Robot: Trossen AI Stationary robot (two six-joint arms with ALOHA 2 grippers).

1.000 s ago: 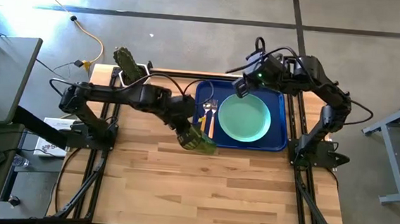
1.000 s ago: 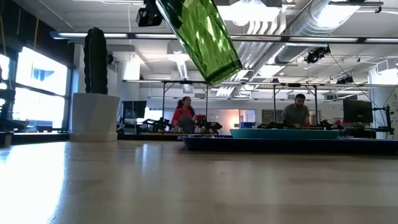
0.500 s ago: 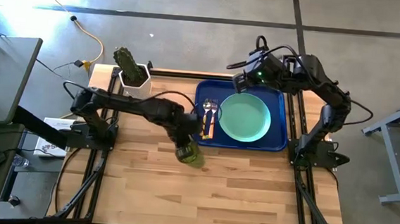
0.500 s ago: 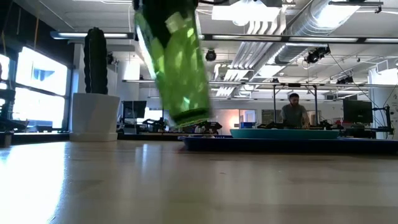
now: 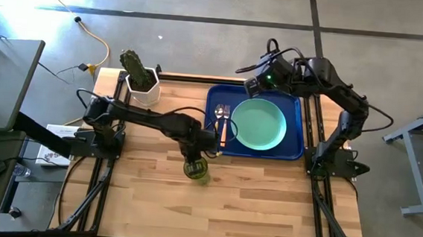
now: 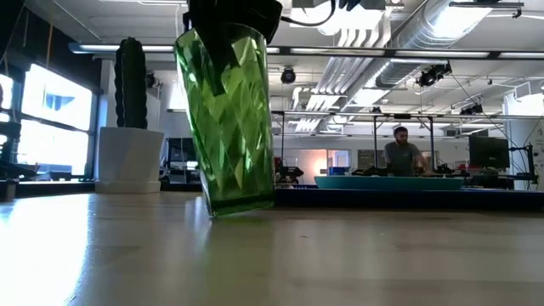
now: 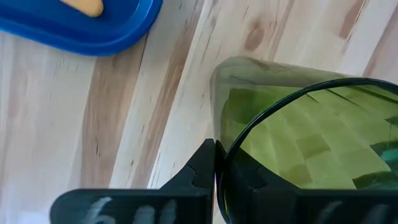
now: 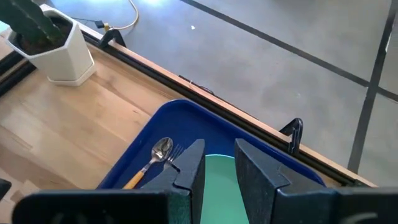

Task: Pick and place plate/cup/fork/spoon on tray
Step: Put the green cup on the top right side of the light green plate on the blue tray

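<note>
The dark-green translucent cup (image 6: 229,119) stands on the bare wood in front of the tray's near left corner, and also shows in the high view (image 5: 197,170). My left gripper (image 5: 194,158) is shut on its rim from above. The dark-blue tray (image 5: 297,148) holds the mint-green plate (image 5: 259,125). The fork (image 5: 226,118) and the spoon (image 5: 217,116) lie side by side left of the plate. My right gripper (image 8: 219,167) is open and empty, above the middle of the tray's far edge. My left gripper holds the cup by its rim (image 7: 219,163). One finger (image 7: 200,167) is outside the wall and one finger (image 7: 244,177) is inside. The fingers come from above and point down. The cup stands nearly upright with its base (image 6: 240,208) on the table.
A cactus in a white hexagonal pot (image 5: 141,76) stands at the table's far left. The wood in front of the tray and to the near side is bare. People sit at desks in the room behind the table (image 6: 405,155).
My left gripper has moved down and toward the table's near edge, keeping its hold on the cup. The cup hung tilted in the air and now stands nearly upright with its base on the table. My right gripper has drifted slightly toward the table's left.
</note>
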